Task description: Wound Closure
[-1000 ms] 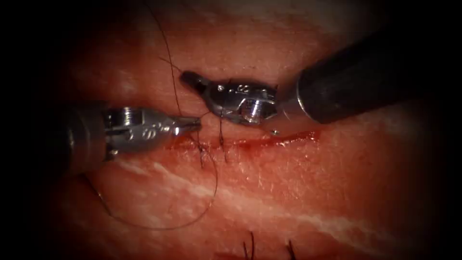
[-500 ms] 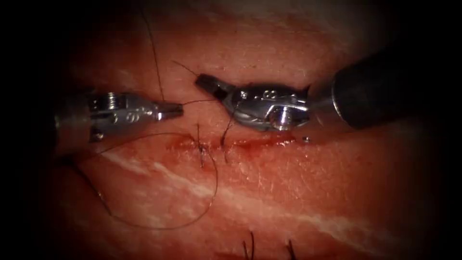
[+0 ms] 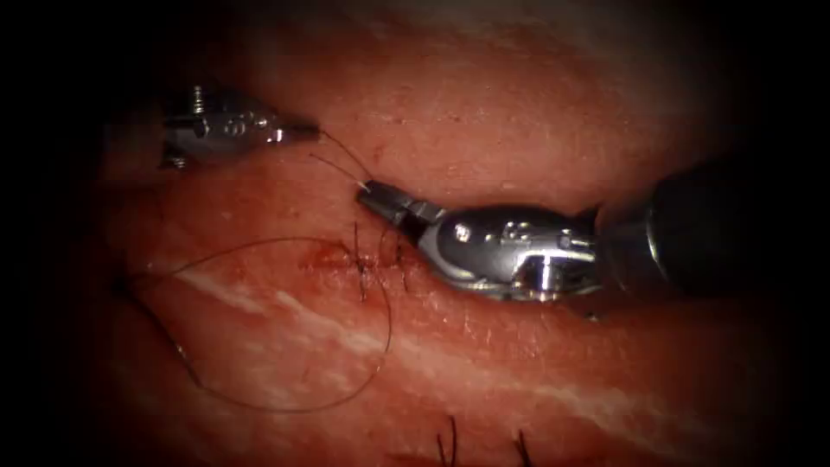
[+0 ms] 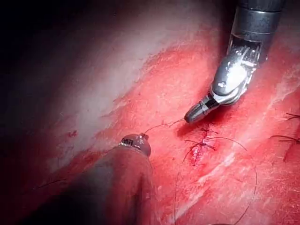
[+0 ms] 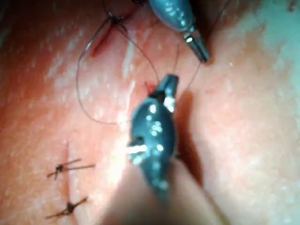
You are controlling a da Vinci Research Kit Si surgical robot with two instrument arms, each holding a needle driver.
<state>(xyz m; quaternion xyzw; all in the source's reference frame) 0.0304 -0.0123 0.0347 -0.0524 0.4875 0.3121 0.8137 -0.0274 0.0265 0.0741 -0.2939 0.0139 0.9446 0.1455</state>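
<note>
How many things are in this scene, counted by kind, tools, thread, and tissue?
Tools: 2, the left tool and the right tool, each shut on the thread
Thread strands: 1, looping over the tissue by the cut
Tissue pieces: 1
Total: 4

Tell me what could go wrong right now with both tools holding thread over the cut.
1. The left tool and right tool both look shut on the thread; the short stretch between them looks taut, so it might fray or snap.
2. The right tool sits just above the stitches on the cut, so it might snag them.
3. The loose thread loop on the tissue could tangle.
</note>
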